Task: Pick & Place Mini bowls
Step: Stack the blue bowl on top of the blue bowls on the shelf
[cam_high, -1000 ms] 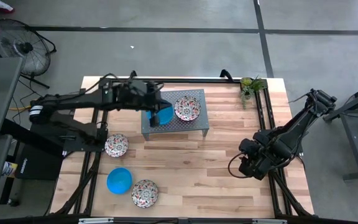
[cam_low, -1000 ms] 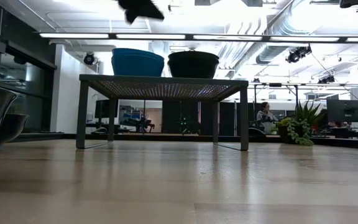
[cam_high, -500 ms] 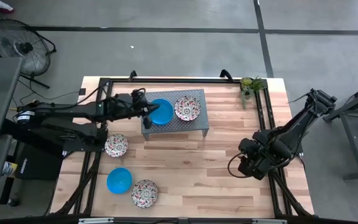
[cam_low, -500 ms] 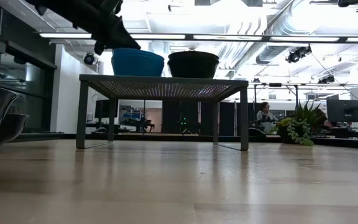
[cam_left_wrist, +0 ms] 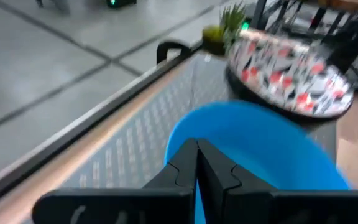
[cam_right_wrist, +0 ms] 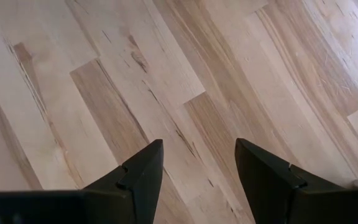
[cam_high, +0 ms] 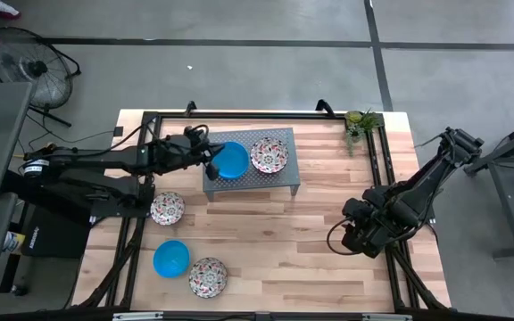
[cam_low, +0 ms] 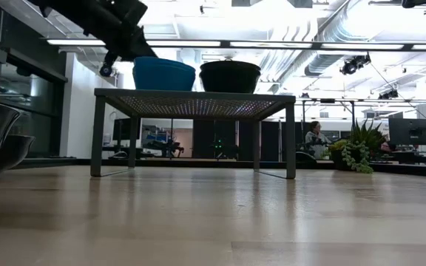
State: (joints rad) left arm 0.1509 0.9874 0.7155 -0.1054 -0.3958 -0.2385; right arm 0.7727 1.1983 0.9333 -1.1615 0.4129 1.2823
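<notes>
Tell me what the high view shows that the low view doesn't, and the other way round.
Only the high view shows the right gripper waiting over the right side of the table, plus three bowls on the wood: a floral bowl, a blue bowl and another floral bowl.

Only the low view shows the room behind, with a seated person.

Both show the grey stand carrying the blue bowl and the patterned bowl, the left gripper at that blue bowl's rim, and the potted plant.
</notes>
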